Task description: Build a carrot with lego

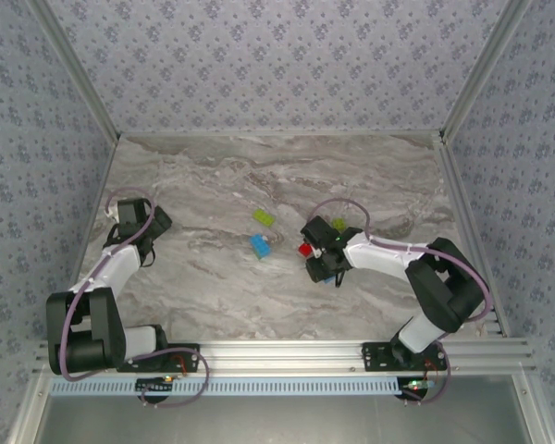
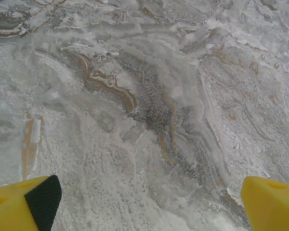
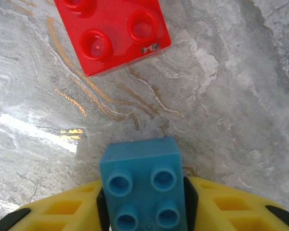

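The marble table carries everything, and the lego is loose on it. We see no carrot yet, only separate bricks near the middle.

The left arm sits off to its own side, well apart from the bricks. The left gripper hangs over bare marble with its yellow fingers spread wide and nothing between them. We read that as parking: it is out of the way until a second hand is needed.

The right gripper is down among the pieces, with its pads against the two opposite sides of the blue brick — clamped on it, as far as the wrist view shows. The studs face up and the brick sits square between the pads, which we judge is what lets it be pressed onto another piece.

The red brick lies just ahead of it, also studs up but turned at an angle, with a gap of marble between the two. It looks like the likely mate.

Farther left, a lime-green brick and a second blue brick lie near each other — untouched.
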`<action>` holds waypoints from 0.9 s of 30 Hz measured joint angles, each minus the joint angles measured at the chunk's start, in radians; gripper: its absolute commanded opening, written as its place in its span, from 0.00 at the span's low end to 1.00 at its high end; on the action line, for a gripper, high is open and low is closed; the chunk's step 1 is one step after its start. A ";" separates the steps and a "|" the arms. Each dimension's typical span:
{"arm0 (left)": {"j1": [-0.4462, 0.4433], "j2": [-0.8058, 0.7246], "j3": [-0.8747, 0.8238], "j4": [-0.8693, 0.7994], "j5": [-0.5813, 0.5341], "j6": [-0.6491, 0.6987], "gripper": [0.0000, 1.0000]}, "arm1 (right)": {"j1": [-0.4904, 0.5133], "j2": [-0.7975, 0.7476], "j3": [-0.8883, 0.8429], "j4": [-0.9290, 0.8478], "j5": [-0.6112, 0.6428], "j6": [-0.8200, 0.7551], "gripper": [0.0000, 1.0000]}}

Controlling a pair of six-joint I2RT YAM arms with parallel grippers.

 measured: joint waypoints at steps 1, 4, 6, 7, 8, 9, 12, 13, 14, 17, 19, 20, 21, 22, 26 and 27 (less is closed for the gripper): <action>0.000 0.000 0.000 0.000 0.000 0.000 0.97 | 0.000 0.001 0.001 0.000 0.000 0.000 0.38; 0.000 0.000 0.000 0.000 0.000 0.000 0.97 | 0.000 0.001 0.007 -0.007 0.000 -0.001 0.35; 0.000 0.000 0.000 0.000 0.000 0.000 0.97 | 0.005 0.000 0.018 -0.027 0.003 0.000 0.33; 0.000 0.000 0.000 0.000 0.000 0.000 0.97 | 0.009 0.000 0.028 -0.042 0.006 0.001 0.33; 0.000 0.000 0.000 0.000 0.000 0.000 0.97 | 0.012 -0.002 0.042 -0.060 0.009 0.003 0.33; 0.000 0.000 0.000 0.000 0.000 0.000 0.98 | 0.017 -0.006 0.059 -0.080 0.011 0.003 0.33; 0.000 0.000 0.000 0.000 0.000 0.000 0.97 | 0.031 -0.032 0.130 -0.140 0.011 0.011 0.33; 0.000 0.000 0.000 0.000 0.000 0.000 0.97 | 0.036 -0.039 0.170 -0.161 0.010 0.012 0.33; 0.000 0.000 0.000 0.000 0.000 0.000 0.97 | 0.042 -0.041 0.211 -0.175 0.009 0.011 0.33; 0.000 0.000 0.000 0.000 0.000 0.000 0.97 | 0.058 -0.024 0.364 -0.214 -0.002 0.009 0.33; 0.000 0.000 0.000 0.000 0.000 0.000 0.97 | 0.066 0.016 0.478 -0.233 -0.009 -0.002 0.33; 0.000 0.000 0.000 0.000 0.000 0.000 0.97 | 0.069 0.049 0.541 -0.243 -0.013 -0.009 0.33; 0.000 0.000 0.000 0.000 0.001 0.000 0.97 | 0.073 0.085 0.597 -0.253 -0.017 -0.017 0.33; 0.000 0.000 0.000 0.000 0.001 0.000 0.97 | 0.077 0.126 0.650 -0.263 -0.021 -0.026 0.33; 0.000 0.000 0.000 0.000 0.000 0.000 0.97 | 0.098 0.311 0.830 -0.317 -0.040 -0.068 0.33; 0.000 0.000 0.000 0.000 0.001 0.000 0.98 | 0.105 0.351 0.861 -0.330 -0.044 -0.078 0.33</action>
